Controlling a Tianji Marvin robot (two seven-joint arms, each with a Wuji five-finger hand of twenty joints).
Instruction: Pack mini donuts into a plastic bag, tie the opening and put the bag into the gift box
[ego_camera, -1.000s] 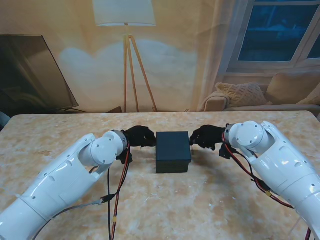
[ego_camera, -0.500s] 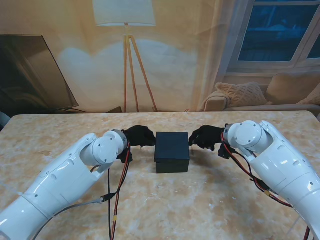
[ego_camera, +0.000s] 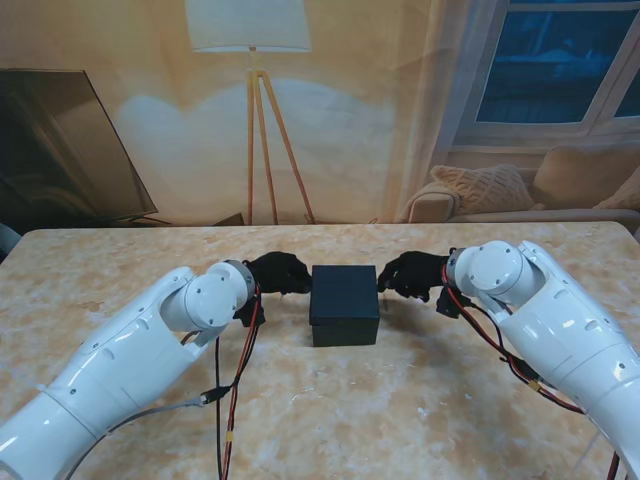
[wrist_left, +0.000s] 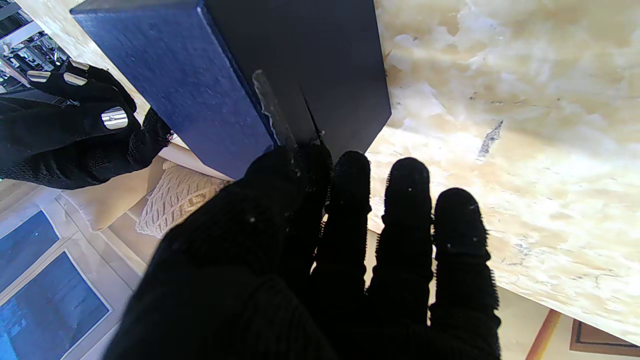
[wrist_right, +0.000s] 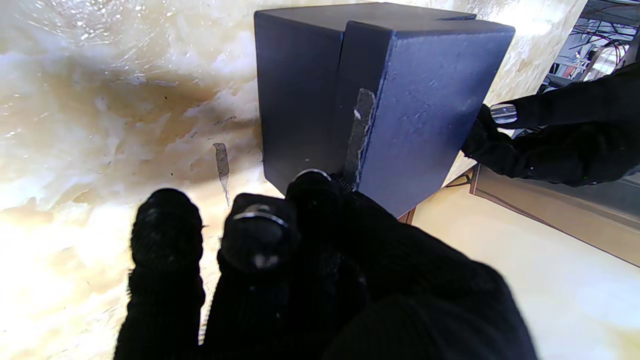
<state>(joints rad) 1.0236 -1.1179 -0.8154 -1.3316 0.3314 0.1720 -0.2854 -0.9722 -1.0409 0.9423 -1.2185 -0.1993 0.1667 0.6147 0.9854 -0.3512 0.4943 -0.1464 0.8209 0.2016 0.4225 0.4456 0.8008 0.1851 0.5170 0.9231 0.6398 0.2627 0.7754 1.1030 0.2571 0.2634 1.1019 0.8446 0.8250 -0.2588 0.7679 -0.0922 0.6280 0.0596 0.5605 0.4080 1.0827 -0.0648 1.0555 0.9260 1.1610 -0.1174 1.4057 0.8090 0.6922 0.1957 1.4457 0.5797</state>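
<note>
Against gift box (ego_camera: 345, 302) sides: your left hand (ego_camera: 277, 272) and right hand (ego_camera: 412, 273), fingertips pressing opposite upper edges, squeezing box between them, likely to steady lid. Box closed, mid-counter (ego_camera: 420, 400). Bag, donuts unseen; presumably inside.

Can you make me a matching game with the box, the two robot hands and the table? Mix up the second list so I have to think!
Things:
1. gift box
2. left hand
3. right hand
4. table

Descriptions:
A. pale and marbled
B. black glove at the box's left side
C. dark blue, lid on
D. black glove at the box's right side

Pairs: 1-C, 2-B, 3-D, 4-A
</note>
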